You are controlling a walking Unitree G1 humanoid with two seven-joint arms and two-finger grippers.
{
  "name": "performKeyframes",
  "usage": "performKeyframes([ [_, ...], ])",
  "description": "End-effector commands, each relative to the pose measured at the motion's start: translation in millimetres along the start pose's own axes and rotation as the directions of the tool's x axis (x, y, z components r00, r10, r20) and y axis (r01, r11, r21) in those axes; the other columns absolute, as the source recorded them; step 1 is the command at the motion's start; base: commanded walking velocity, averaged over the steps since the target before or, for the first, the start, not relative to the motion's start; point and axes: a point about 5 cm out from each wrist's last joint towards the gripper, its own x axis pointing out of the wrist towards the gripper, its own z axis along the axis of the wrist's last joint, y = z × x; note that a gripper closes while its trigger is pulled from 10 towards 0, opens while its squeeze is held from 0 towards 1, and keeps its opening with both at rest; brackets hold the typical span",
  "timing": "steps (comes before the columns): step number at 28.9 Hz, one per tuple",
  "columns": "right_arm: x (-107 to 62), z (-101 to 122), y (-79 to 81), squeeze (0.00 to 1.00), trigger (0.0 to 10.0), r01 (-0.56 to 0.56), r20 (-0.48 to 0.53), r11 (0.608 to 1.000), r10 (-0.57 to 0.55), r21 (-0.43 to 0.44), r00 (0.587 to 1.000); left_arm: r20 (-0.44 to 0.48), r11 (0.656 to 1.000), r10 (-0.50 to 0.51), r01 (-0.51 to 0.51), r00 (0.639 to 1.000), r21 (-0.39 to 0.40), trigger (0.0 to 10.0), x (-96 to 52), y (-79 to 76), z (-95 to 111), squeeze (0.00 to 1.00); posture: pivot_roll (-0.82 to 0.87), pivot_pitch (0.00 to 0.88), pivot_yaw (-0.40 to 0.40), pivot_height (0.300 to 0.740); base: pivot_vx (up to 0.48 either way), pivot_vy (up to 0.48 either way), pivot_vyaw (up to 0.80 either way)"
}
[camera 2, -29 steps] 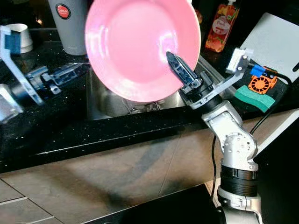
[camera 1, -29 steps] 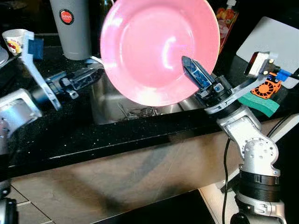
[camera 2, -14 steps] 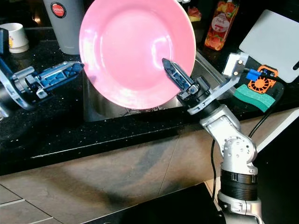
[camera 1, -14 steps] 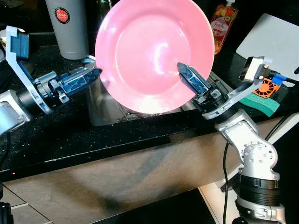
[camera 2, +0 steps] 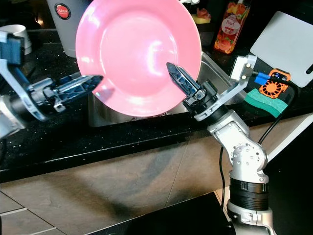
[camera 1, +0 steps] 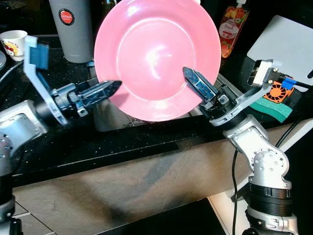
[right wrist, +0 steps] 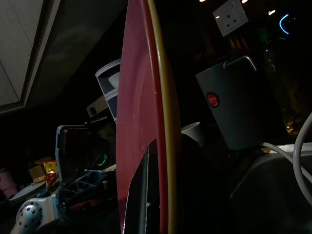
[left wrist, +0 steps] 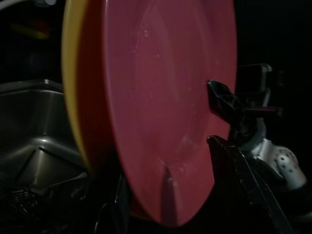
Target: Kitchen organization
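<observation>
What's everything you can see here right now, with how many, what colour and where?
plates: two, a pink one in front of a yellow one, held upright over the sink
sink: one, steel, set in the black counter
jug: one, grey with a red badge, back left
cup: one, white, far left
bottle: one, orange, back right
cutting board: one, white, far right
sponge: one, green, right counter
left gripper: fingers at plates' left edge
right gripper: fingers clamped on plates' right rim
</observation>
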Motion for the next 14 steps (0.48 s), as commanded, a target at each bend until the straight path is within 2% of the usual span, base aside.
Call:
performKeyframes([
  [1, 3.9, 0, 8.7, 0.00, 10.0, -0.049, 0.001, 0.999, 0.049, 0.003, 0.999, -0.013, 1.000, -0.029, 0.029, 0.999, 0.008, 10.0, 7.3, -4.8, -3, 0.00, 0.15, 0.015, -0.056, 0.740, 0.000, 0.000, 0.00],
  [2, 4.5, 0, 9.9, 0.00, 10.0, -0.058, -0.002, 0.998, 0.058, 0.001, 0.998, 0.004, 1.000, 0.009, -0.009, 1.000, 0.000, 9.5, 11.8, 0.7, -5, 0.00, 0.15, 0.013, -0.056, 0.740, 0.000, 0.000, 0.00],
  [4, 4.8, -1, 10.8, 0.00, 10.0, -0.064, -0.006, 0.998, 0.064, 0.000, 0.998, 0.015, 0.999, 0.038, -0.037, 0.999, -0.008, 9.5, 15.0, 4.3, -7, 0.00, 0.15, 0.013, -0.056, 0.740, 0.000, 0.000, 0.00],
  [5, 5.1, -4, 12.1, 0.00, 10.0, -0.071, -0.019, 0.997, 0.071, -0.001, 0.997, 0.043, 0.998, 0.066, -0.065, 0.997, -0.027, 0.4, 20.1, 7.1, -10, 0.00, 0.15, 0.014, -0.054, 0.740, 0.000, 0.000, 0.00],
  [6, 5.1, -6, 12.7, 0.00, 10.0, -0.073, -0.025, 0.997, 0.073, -0.001, 0.997, 0.055, 0.995, 0.089, -0.086, 0.995, -0.041, 0.0, 23.6, 9.0, -13, 0.00, 0.15, 0.014, -0.054, 0.740, 0.000, 0.000, 0.00],
  [9, 5.0, -7, 12.8, 0.00, 10.0, -0.072, -0.027, 0.997, 0.072, 0.000, 0.997, 0.055, 0.991, 0.125, -0.122, 0.991, -0.048, 0.0, 26.0, 12.2, -15, 0.00, 0.15, 0.014, -0.054, 0.740, 0.000, 0.000, 0.00],
  [11, 4.3, -8, 11.8, 0.00, 10.0, -0.062, -0.029, 0.998, 0.062, 0.000, 0.998, 0.116, 0.976, 0.195, -0.181, 0.974, -0.120, 0.0, 29.1, 20.6, -15, 0.00, 0.15, 0.017, -0.050, 0.740, 0.000, 0.000, 0.00],
  [14, 4.2, -7, 7.9, 0.00, 10.0, -0.030, -0.022, 1.000, 0.030, 0.002, 0.999, 0.146, 0.960, 0.236, -0.208, 0.961, -0.186, 0.0, 31.2, 26.2, -17, 0.00, 0.15, 0.019, -0.049, 0.740, 0.000, 0.000, 0.00],
])
